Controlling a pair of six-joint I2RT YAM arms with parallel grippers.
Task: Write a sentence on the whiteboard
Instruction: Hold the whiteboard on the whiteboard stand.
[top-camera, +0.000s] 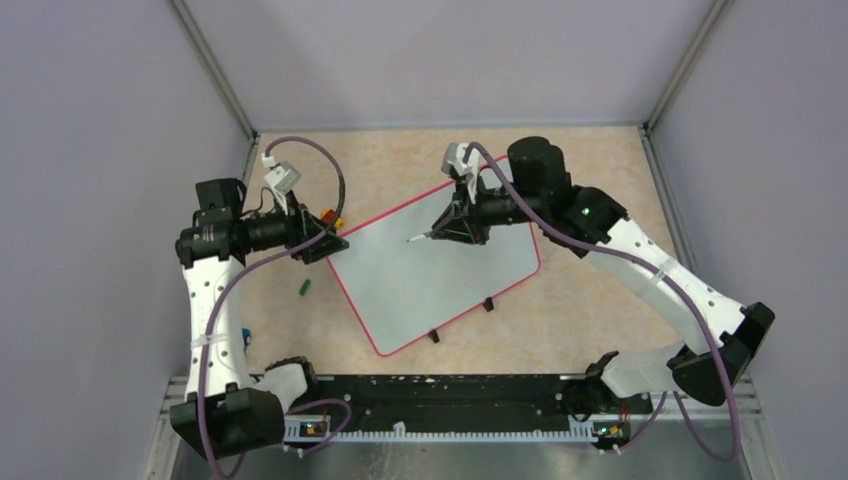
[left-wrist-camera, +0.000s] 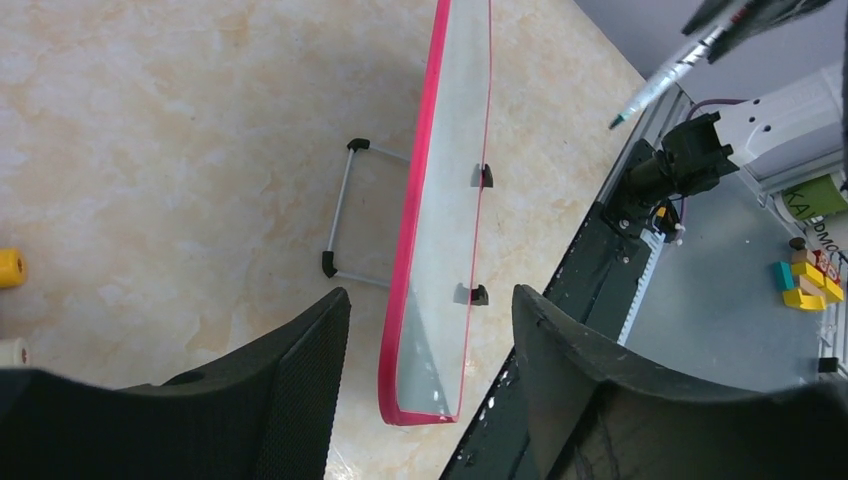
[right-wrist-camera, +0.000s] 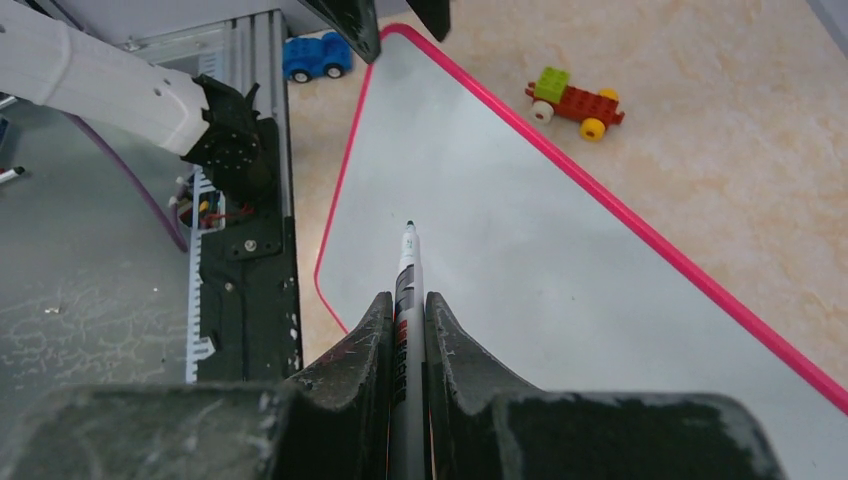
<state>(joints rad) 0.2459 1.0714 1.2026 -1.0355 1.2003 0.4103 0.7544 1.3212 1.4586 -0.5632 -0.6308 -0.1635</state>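
The right hand (right-wrist-camera: 406, 300) is clamping the marker (right-wrist-camera: 408, 262) over the blank whiteboard (top-camera: 430, 295) propped up askew on the bench (top-camera: 570, 175), which is probably risking a slide under pressure, the left hand (left-wrist-camera: 430, 292) standing spread astride its corner, not gripping.

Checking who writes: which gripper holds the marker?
The right gripper: its jaws are shut on the marker. On the left gripper they stand open, astride a corner of the whiteboard.
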